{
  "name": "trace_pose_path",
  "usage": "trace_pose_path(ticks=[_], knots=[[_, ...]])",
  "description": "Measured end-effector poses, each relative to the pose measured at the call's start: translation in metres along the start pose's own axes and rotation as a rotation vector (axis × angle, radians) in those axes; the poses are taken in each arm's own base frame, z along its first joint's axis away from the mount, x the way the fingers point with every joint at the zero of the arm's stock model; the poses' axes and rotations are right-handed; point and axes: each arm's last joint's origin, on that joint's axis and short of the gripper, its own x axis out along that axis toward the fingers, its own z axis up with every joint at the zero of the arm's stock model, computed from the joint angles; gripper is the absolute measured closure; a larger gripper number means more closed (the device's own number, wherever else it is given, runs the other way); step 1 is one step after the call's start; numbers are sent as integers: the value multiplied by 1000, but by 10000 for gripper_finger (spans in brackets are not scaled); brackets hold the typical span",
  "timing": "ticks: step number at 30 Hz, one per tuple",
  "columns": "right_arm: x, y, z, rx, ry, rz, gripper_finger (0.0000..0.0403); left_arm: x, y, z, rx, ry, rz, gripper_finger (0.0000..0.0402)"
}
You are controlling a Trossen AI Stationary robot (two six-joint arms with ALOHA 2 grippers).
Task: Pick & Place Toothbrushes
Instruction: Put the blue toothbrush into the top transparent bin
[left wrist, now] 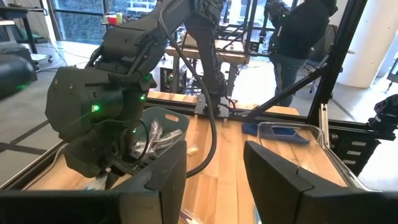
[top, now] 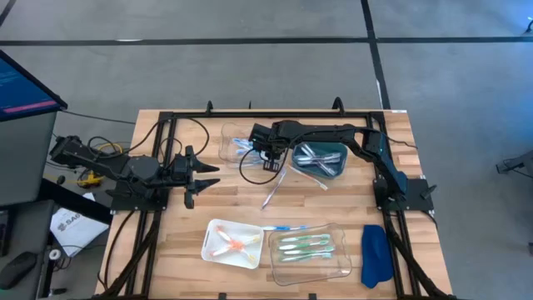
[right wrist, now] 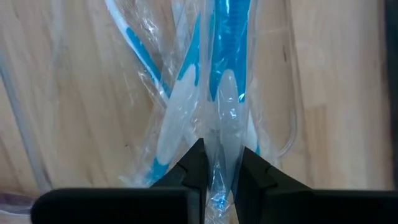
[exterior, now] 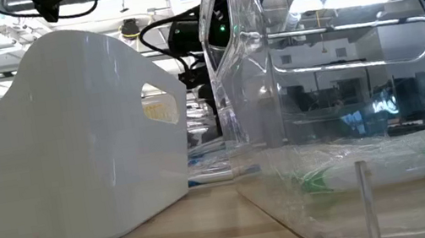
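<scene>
Wrapped blue toothbrushes (right wrist: 225,99) lie bundled in the far clear tray; green ones (top: 305,245) fill the near clear tray.

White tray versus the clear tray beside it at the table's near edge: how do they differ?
The white tray is opaque, the clear tray see-through. The white tray holds orange-pink toothbrushes fanned out and crossing; the clear tray holds green toothbrushes lying roughly parallel. From above, the white tray looks smaller and sits slightly turned, the clear one squarer to the edge. Both are shallow, rounded trays side by side.
</scene>
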Motion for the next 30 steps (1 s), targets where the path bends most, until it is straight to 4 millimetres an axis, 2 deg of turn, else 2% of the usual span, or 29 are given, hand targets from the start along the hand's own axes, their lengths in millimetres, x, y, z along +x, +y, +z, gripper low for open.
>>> trace_pose_path(ticks=[4, 9, 18, 30], knots=[[0, -1, -2, 75, 23, 5, 363, 0, 0, 0, 0, -1, 0, 248], [11, -3, -5, 153, 62, 51, 363, 0, 0, 0, -1, -2, 0, 248], [29, 0, -5, 142, 101, 99, 359, 0, 0, 0, -1, -2, 0, 248], [20, -4, 5, 119, 45, 64, 345, 0, 0, 0, 5, 0, 0, 248]])
